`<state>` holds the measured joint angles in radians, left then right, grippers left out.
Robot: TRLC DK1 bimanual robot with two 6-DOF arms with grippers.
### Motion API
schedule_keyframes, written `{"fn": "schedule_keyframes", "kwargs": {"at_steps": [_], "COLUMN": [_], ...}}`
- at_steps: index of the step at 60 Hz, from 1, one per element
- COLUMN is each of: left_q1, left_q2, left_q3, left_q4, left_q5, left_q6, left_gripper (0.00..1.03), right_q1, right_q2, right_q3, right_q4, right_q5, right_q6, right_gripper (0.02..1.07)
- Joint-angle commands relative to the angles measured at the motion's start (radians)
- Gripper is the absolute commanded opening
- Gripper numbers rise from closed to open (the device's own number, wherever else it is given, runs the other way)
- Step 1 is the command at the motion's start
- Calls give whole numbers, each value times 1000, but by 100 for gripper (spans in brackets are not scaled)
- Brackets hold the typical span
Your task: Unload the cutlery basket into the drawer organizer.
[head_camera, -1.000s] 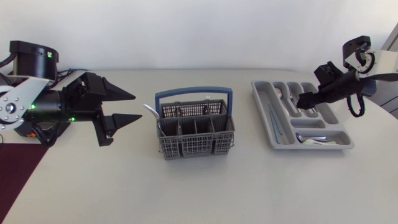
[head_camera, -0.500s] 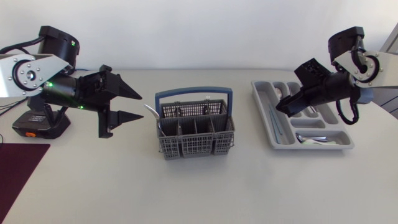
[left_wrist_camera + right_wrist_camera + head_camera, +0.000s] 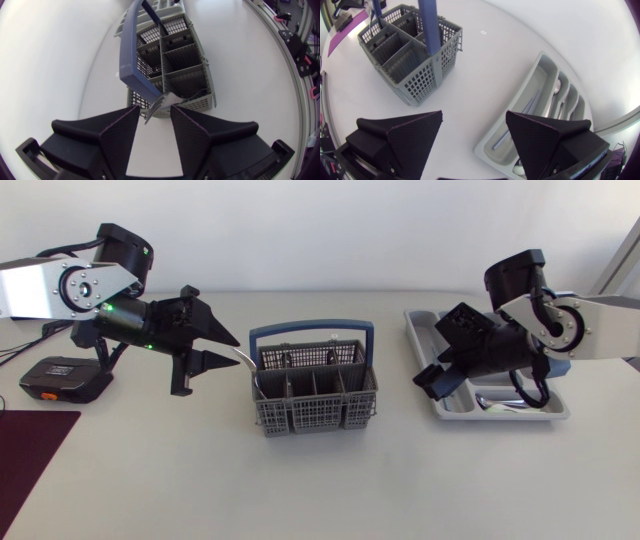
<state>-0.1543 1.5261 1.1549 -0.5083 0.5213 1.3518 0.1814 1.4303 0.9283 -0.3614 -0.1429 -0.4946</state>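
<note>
The grey cutlery basket [image 3: 315,388] with a blue handle [image 3: 310,330] stands mid-table. A silver cutlery piece [image 3: 243,357] leans out of its left end. My left gripper [image 3: 234,350] is at that end, open. In the left wrist view the silver piece [image 3: 155,102] sits just ahead of the gap between the fingertips of the left gripper [image 3: 155,111]. The grey drawer organizer [image 3: 500,408] lies at the right with several pieces in it, partly hidden by my right arm. My right gripper [image 3: 430,376] hangs open and empty at the organizer's left edge. The right wrist view shows this right gripper [image 3: 474,119] between the basket [image 3: 410,47] and the organizer [image 3: 540,107].
A black and orange device [image 3: 58,378] lies on the table at the left, behind my left arm. A dark red mat [image 3: 30,435] covers the front left corner.
My left arm has swung right to the basket's left end and its fingers have narrowed. My right arm has moved left from over the organizer toward the basket.
</note>
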Motion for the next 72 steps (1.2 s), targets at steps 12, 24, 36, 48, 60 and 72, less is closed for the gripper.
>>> {"fn": "schedule_keyframes", "kwargs": {"at_steps": [12,24,36,48,60,72], "left_q1": [-16,-17,-13,-13,-68,-136], "left_q2": [35,34,-6,-72,-133,-167], "left_q3": [39,37,39,48,57,104], "left_q4": [-27,-33,-44,-65,-98,-151], "left_q5": [2,3,2,-3,-70,-164], "left_q6": [73,106,106,118,152,193], "left_gripper": [17,6,3,3,3,3], "right_q1": [64,72,82,122,139,178], "right_q2": [-24,-24,-24,-30,-37,-60], "right_q3": [-42,-59,-65,-88,-114,-144], "right_q4": [21,33,42,55,59,68], "right_q5": [31,32,35,46,46,46], "right_q6": [11,11,14,24,24,24], "right_gripper": [94,94,94,94,94,96]}}
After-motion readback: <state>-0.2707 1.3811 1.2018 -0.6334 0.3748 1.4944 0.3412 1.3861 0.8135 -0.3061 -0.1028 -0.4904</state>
